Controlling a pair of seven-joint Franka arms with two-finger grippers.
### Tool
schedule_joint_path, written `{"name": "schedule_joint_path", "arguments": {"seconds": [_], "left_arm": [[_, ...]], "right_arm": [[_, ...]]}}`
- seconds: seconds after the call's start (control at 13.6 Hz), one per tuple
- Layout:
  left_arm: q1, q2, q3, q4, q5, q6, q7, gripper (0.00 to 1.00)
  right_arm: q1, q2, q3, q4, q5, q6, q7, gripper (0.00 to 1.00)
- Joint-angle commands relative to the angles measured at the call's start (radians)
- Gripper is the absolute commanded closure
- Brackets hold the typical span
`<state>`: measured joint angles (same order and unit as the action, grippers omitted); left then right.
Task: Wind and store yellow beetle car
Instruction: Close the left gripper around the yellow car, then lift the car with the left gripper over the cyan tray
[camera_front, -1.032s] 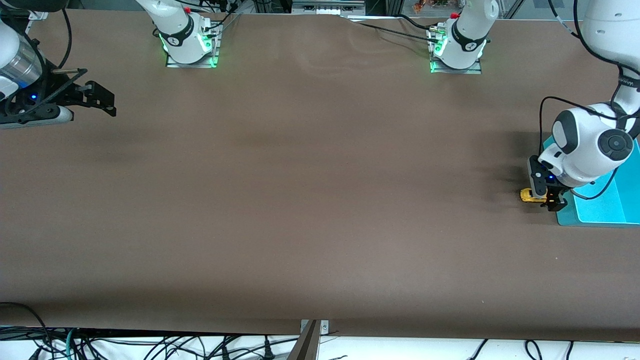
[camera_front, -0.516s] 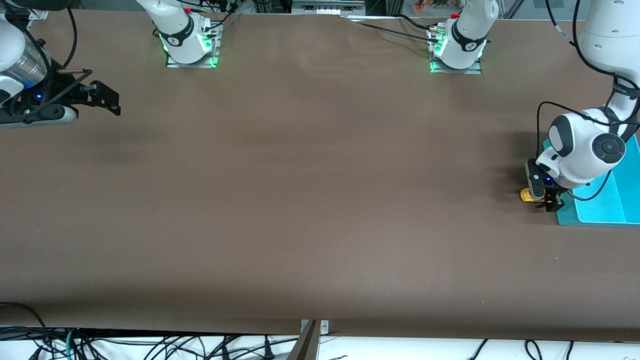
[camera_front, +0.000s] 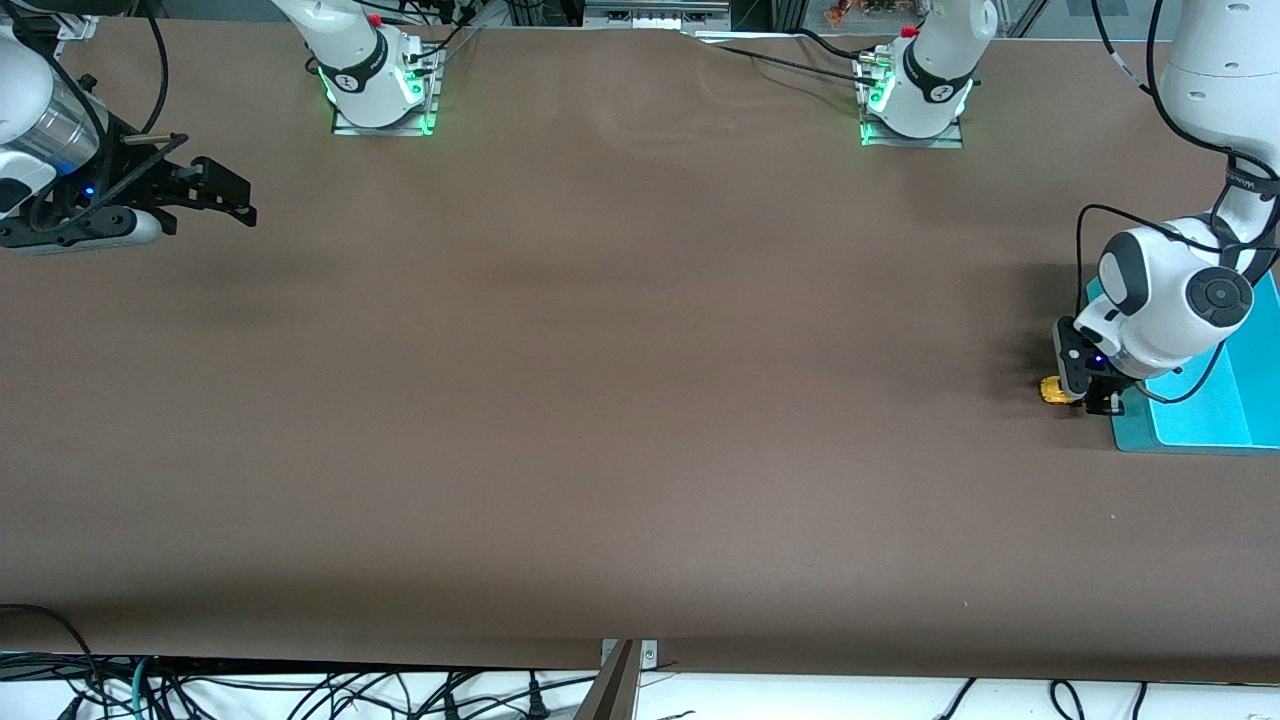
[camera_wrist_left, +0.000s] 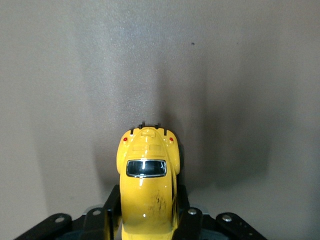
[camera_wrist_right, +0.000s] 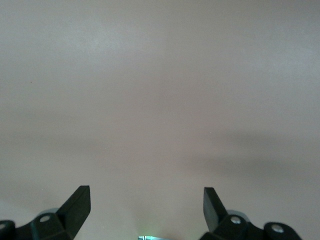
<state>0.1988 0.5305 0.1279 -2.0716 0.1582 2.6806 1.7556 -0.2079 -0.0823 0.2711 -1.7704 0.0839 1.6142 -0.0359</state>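
Yellow beetle car (camera_wrist_left: 147, 190), one, in left end effector (camera_wrist_left: 147, 220).

Glossy white arms with dark grey joint caps, black cables, green-lit bases and black pincers.

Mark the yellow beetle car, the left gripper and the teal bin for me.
yellow beetle car (camera_wrist_left: 146, 187): left wrist view, on its roof.
left gripper (camera_front: 1090, 400): front view, between its fingertips, shut on the car.
teal bin (camera_front: 1205, 415): front view, on its floor.
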Motion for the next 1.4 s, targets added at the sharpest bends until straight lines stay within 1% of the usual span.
{"name": "schedule_joint_path", "arguments": {"seconds": [0.0,0.07,0.29,0.37,0.44,0.52,0.59,0.74,0.81,0.88,0.96,1.11,1.25,1.33], "left_arm": [[-0.004,-0.043,-0.013,0.047,-0.012,-0.166,0.019,0.92],[-0.016,-0.052,-0.025,0.063,-0.038,-0.230,0.019,0.92],[-0.018,-0.118,-0.085,0.070,-0.089,-0.349,0.018,0.92],[-0.018,-0.150,-0.093,0.070,-0.124,-0.398,0.013,0.92],[-0.039,-0.182,-0.093,0.076,-0.159,-0.442,0.007,0.92],[-0.054,-0.201,-0.093,0.105,-0.166,-0.499,-0.002,0.92],[-0.053,-0.202,-0.090,0.154,-0.164,-0.581,-0.031,0.92],[-0.044,-0.205,-0.074,0.255,-0.131,-0.747,-0.050,0.92],[-0.044,-0.207,-0.048,0.301,-0.068,-0.824,-0.050,0.92],[-0.041,-0.207,-0.039,0.321,0.014,-0.861,-0.044,0.92],[-0.029,-0.214,-0.004,0.320,0.071,-0.864,-0.030,0.92],[-0.018,-0.213,0.073,0.314,0.084,-0.843,0.062,0.92],[-0.007,-0.202,0.116,0.276,0.087,-0.730,0.146,0.90],[0.002,-0.184,0.139,0.253,0.087,-0.637,0.191,0.90]], "right_arm": [[0.002,0.010,0.000,0.029,0.010,-0.028,0.014,0.00],[0.001,0.012,-0.001,0.029,0.007,-0.027,0.016,0.00],[-0.011,0.012,-0.013,0.028,0.002,-0.023,0.019,0.00],[-0.015,0.012,-0.024,0.028,0.000,-0.019,0.019,0.00],[-0.015,0.010,-0.033,0.025,0.000,-0.019,0.019,0.00],[-0.016,0.010,-0.041,0.022,0.000,-0.019,0.019,0.00],[-0.016,0.010,-0.049,0.020,-0.001,-0.019,0.019,0.00],[-0.018,0.012,-0.062,0.022,-0.003,-0.005,0.019,0.00],[-0.018,0.010,-0.063,0.022,-0.003,0.012,0.019,0.00],[-0.016,0.012,-0.063,0.025,-0.018,0.030,0.019,0.00],[-0.012,0.012,-0.061,0.028,-0.032,0.038,0.019,0.00],[-0.010,0.012,-0.059,0.029,-0.044,0.047,0.019,0.00],[-0.010,0.015,-0.059,0.029,-0.046,0.053,0.019,0.00],[-0.011,0.015,-0.059,0.029,-0.046,0.053,0.019,0.00]]}}
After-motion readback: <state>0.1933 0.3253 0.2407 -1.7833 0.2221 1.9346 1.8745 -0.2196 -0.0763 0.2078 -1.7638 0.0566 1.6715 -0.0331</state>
